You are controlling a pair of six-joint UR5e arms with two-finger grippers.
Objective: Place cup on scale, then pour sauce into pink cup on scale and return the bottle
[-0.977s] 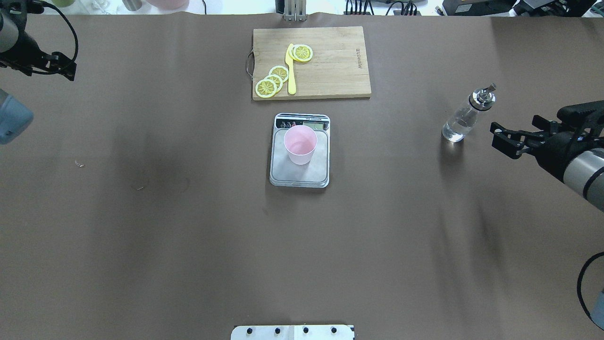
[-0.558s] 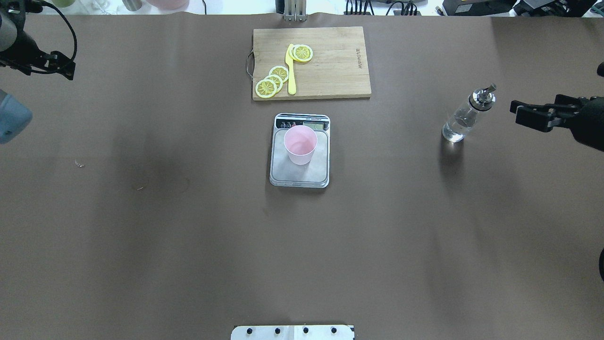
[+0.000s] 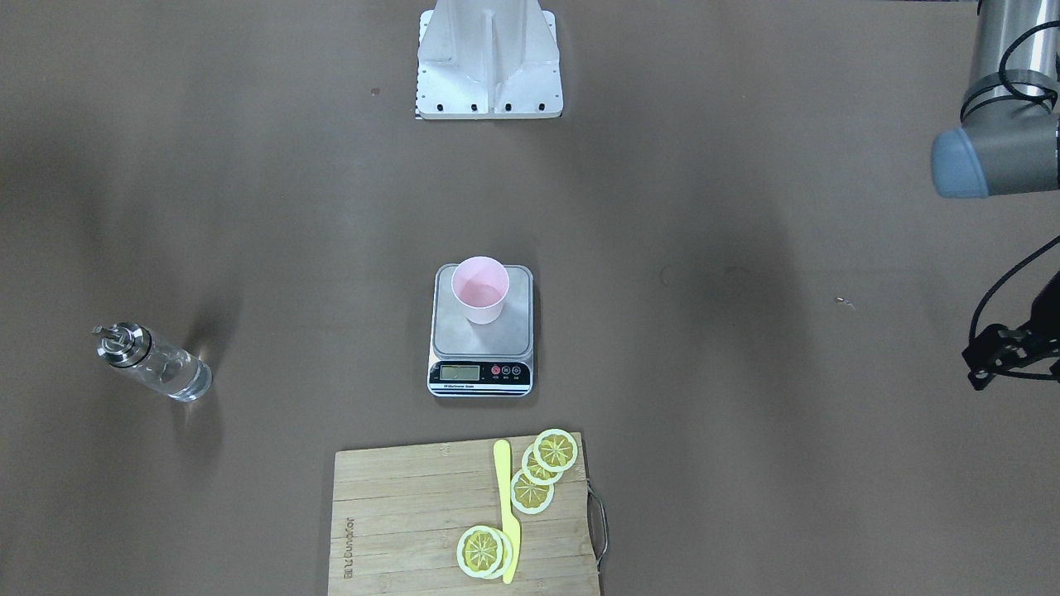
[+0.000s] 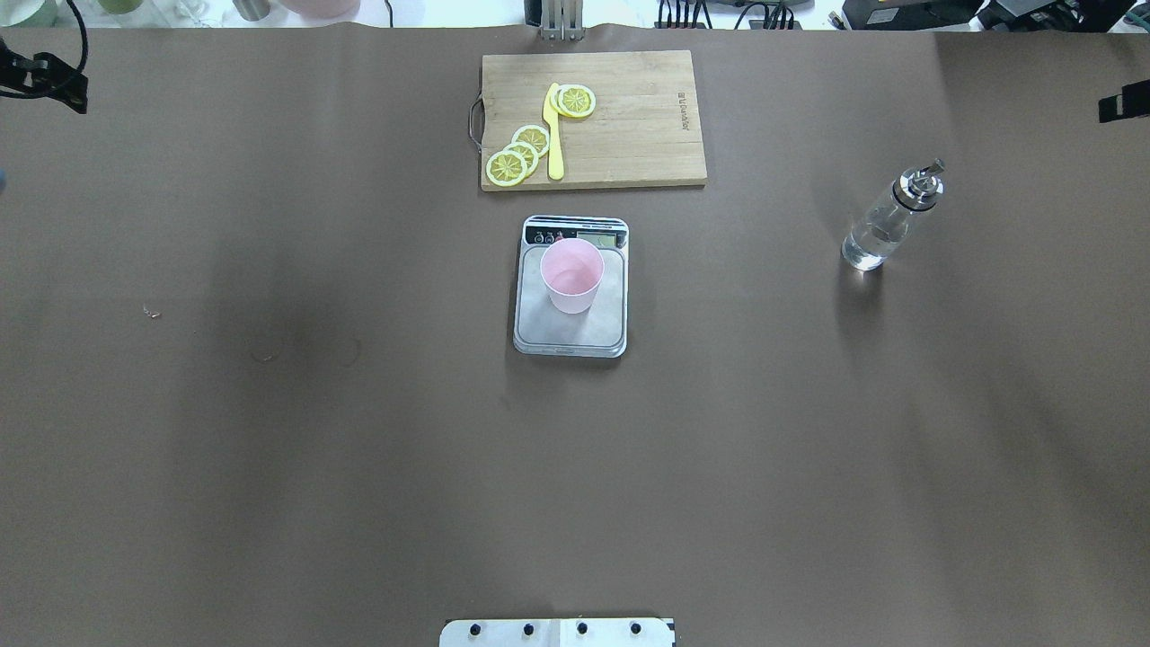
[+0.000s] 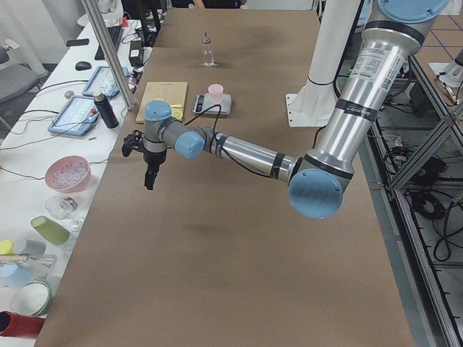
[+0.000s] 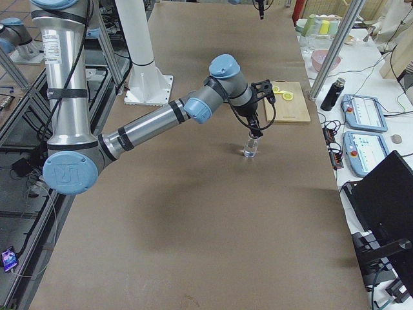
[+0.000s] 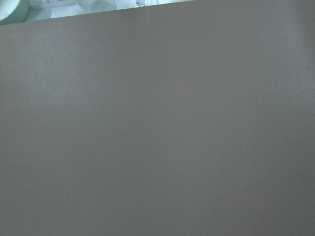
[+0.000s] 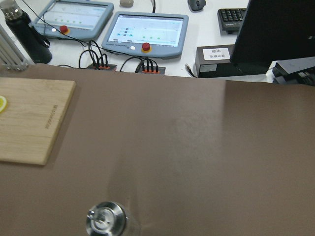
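The pink cup (image 4: pixel 571 274) stands upright on the steel scale (image 4: pixel 575 331) at the table's middle; it also shows in the front view (image 3: pixel 480 290). The glass bottle (image 4: pixel 885 225) with its silver spout and clear sauce stands alone on the table, far right of the scale. Its cap shows at the bottom of the right wrist view (image 8: pixel 105 220). My right gripper (image 4: pixel 1123 106) shows only as a sliver at the right edge, but hangs above the bottle. My left gripper (image 4: pixel 45 79) is at the far left corner, empty. I cannot tell how either gripper's jaws stand.
A wooden cutting board (image 4: pixel 629 117) with lemon slices (image 4: pixel 519 155) and a yellow knife (image 4: pixel 553 135) lies behind the scale. The robot's base plate (image 4: pixel 557 632) is at the near edge. Monitors and cables lie beyond the far edge.
The right gripper has risen and now hangs above the bottle. The left gripper has moved further into the far left corner. Cup, scale and bottle have not moved.
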